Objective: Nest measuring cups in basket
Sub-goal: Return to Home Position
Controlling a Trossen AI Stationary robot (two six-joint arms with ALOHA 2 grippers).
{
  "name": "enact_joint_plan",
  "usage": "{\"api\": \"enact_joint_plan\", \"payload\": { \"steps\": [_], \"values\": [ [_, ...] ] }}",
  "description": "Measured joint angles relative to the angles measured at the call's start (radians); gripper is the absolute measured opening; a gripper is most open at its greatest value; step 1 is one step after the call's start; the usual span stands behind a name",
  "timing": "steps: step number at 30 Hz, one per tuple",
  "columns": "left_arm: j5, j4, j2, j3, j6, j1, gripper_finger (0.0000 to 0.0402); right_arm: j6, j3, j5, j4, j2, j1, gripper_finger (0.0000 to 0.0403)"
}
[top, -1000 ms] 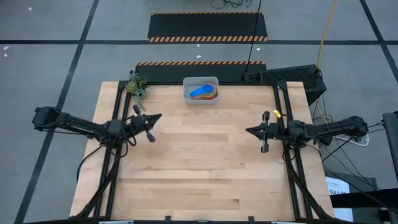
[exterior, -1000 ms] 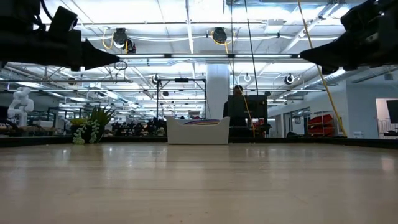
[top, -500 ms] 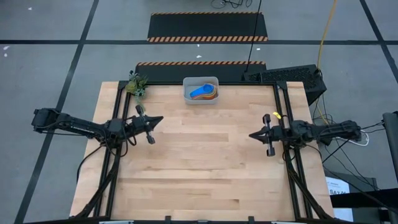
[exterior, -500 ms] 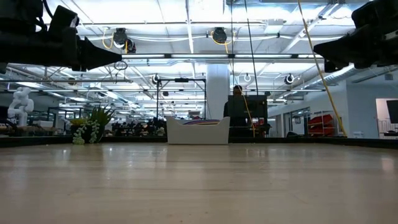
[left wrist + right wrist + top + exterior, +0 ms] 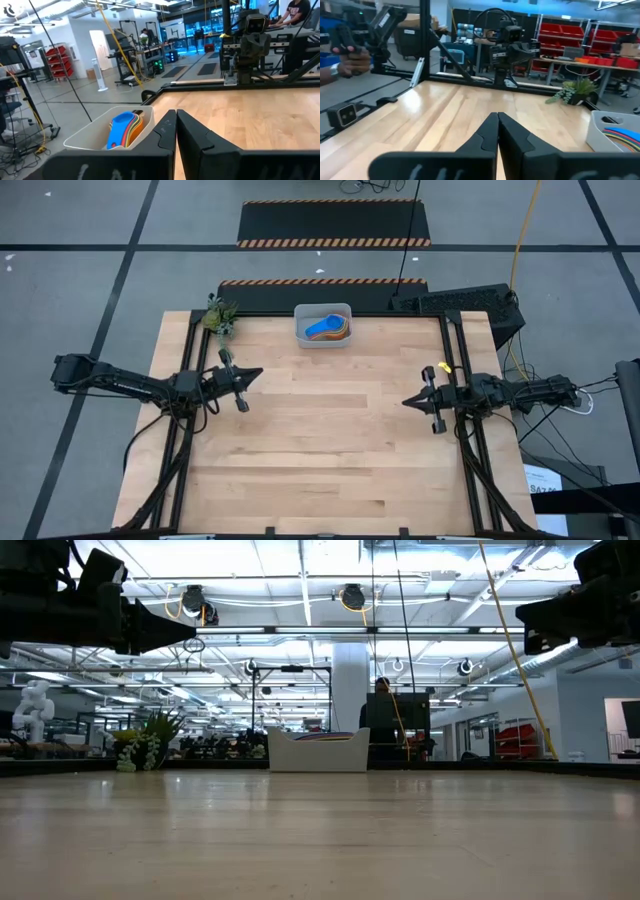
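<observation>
One basket (image 5: 301, 332) stands at the far edge of the counter (image 5: 320, 450), midway along it. One small plant (image 5: 220, 317) sits at the far left corner. The measuring cups (image 5: 326, 329) lie nested inside the basket, blue uppermost; their number cannot be told. The left tool (image 5: 255, 371) and right tool (image 5: 406, 401) hang above the side margins, fingers pressed together and holding nothing, with open wood between them. The left wrist view shows orange and yellow rims beneath the blue
</observation>
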Motion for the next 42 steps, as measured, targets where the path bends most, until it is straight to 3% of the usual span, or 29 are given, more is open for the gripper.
{"api": "enact_joint_plan", "payload": {
  "steps": [18,22,27,31,38,42],
  "values": [
    [0.000,-0.010,0.000,0.000,-0.008,0.000,0.0017,-0.078,0.000,-0.006,-0.012,0.001,-0.008,0.0000],
    [-0.001,-0.008,0.000,0.000,-0.012,0.000,0.0017,-0.090,0.000,-0.023,-0.012,0.001,-0.057,0.0000],
    [0.000,-0.006,0.000,0.000,-0.018,0.000,0.0017,-0.085,0.000,-0.130,-0.006,0.001,-0.137,0.0000],
    [0.003,-0.006,0.000,0.000,-0.033,0.000,0.0017,-0.083,0.000,-0.134,-0.005,0.001,-0.192,0.0000],
    [0.215,-0.039,0.000,0.000,-0.081,-0.003,0.0009,-0.044,0.000,-0.157,-0.002,0.012,-0.209,0.0000],
    [0.248,-0.077,0.000,0.000,-0.135,-0.003,0.0005,-0.044,0.000,-0.157,-0.002,0.021,-0.209,0.0000]
  ]
}}
